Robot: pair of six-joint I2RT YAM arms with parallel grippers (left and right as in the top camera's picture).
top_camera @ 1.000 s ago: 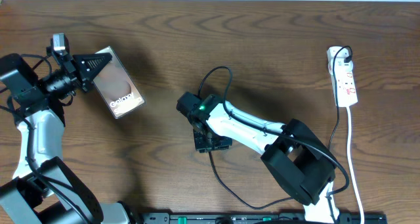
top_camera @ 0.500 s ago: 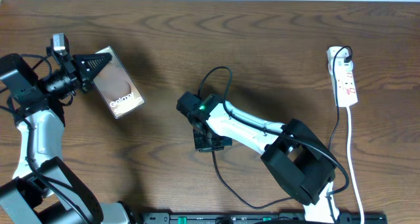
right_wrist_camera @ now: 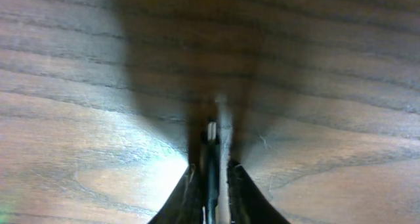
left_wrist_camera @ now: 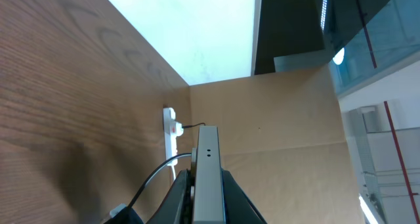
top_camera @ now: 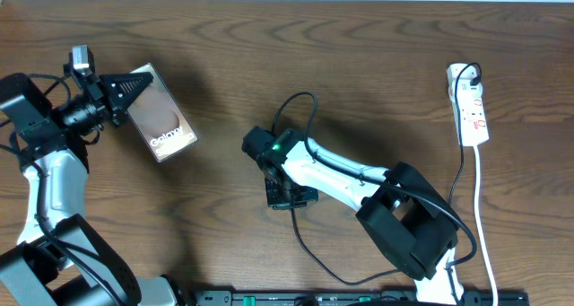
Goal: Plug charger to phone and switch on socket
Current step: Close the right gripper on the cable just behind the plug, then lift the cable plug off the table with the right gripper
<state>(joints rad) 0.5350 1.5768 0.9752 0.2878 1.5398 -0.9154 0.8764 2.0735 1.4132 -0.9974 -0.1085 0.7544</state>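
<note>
Phone (top_camera: pixel 166 119) clamped by its end between left gripper (top_camera: pixel 127 91) jaws: rigid, glossy, slip likely. Charger (right_wrist_camera: pixel 211 135) pinched between narrowed right gripper (top_camera: pixel 289 198) jaws; limp, best held just behind tip

The thin black charger cable's tip (right_wrist_camera: pixel 211 132) blurs between the right gripper's (right_wrist_camera: pixel 210 166) fingers; the flat dark glossy smartphone (left_wrist_camera: pixel 209 175), seen edge-on, runs off the left wrist view's bottom edge.

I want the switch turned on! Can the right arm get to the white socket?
Probably yes. The socket lies on that arm's side of the table, with only bare wood between. But the right end effector is shut on the charger, so pressing may be awkward.
</note>
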